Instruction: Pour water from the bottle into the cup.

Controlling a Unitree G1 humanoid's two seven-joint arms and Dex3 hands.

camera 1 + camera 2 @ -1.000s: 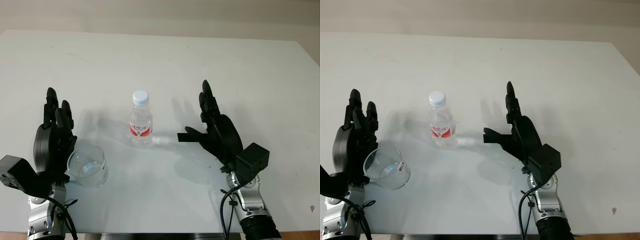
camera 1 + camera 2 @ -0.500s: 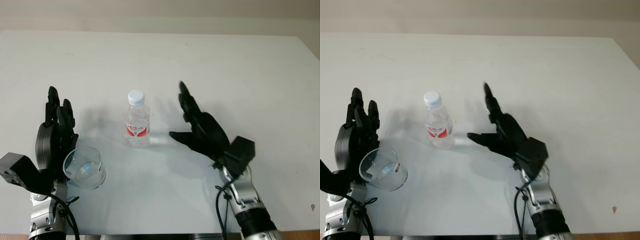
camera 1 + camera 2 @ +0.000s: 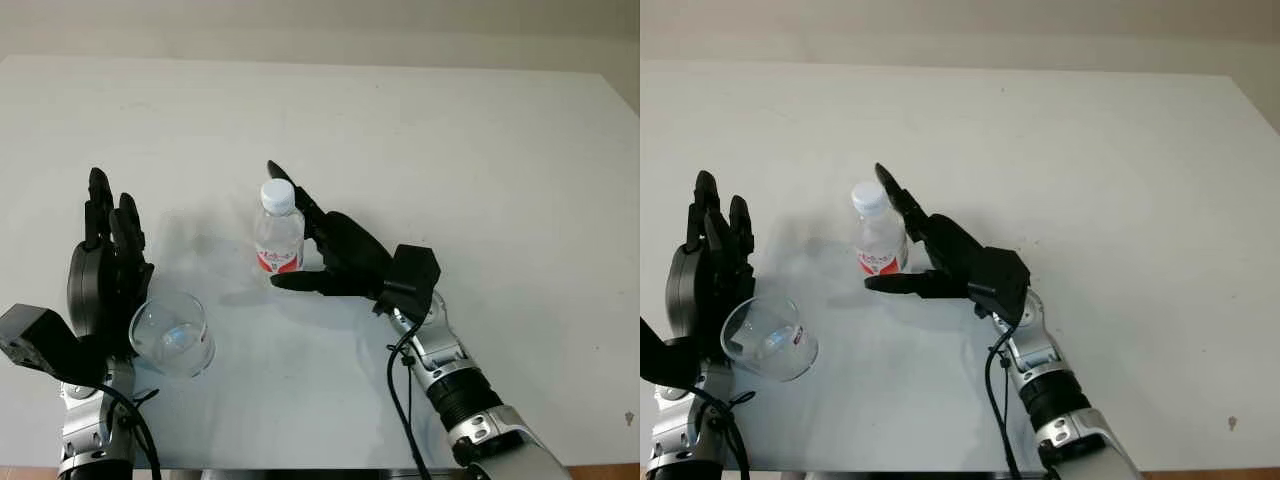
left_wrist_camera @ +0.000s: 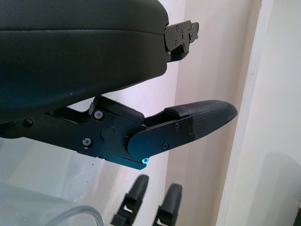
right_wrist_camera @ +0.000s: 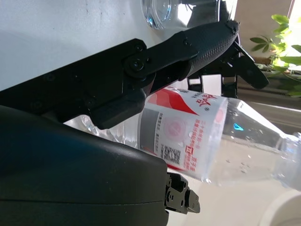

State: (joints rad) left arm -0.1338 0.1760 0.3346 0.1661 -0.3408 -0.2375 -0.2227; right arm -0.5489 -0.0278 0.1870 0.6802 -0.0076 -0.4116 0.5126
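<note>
A small clear water bottle (image 3: 279, 238) with a white cap and red label stands upright at the table's middle. My right hand (image 3: 296, 232) is open around it: the long fingers (image 3: 300, 205) pass behind the bottle and the thumb (image 3: 300, 282) reaches across in front of its base. In the right wrist view the bottle (image 5: 197, 134) lies between the palm and the thumb (image 5: 188, 44). A clear glass cup (image 3: 172, 333) stands at the near left. My left hand (image 3: 105, 265) is open, upright right beside the cup's left side.
The white table (image 3: 450, 130) stretches wide behind and to the right of the bottle. Its near edge (image 3: 300, 468) runs just below the cup and both forearms. A cable hangs along the right forearm (image 3: 440, 365).
My right hand has swept left across the table and now brackets the bottle. The bottle, the cup and the left hand have stayed roughly where they were.
</note>
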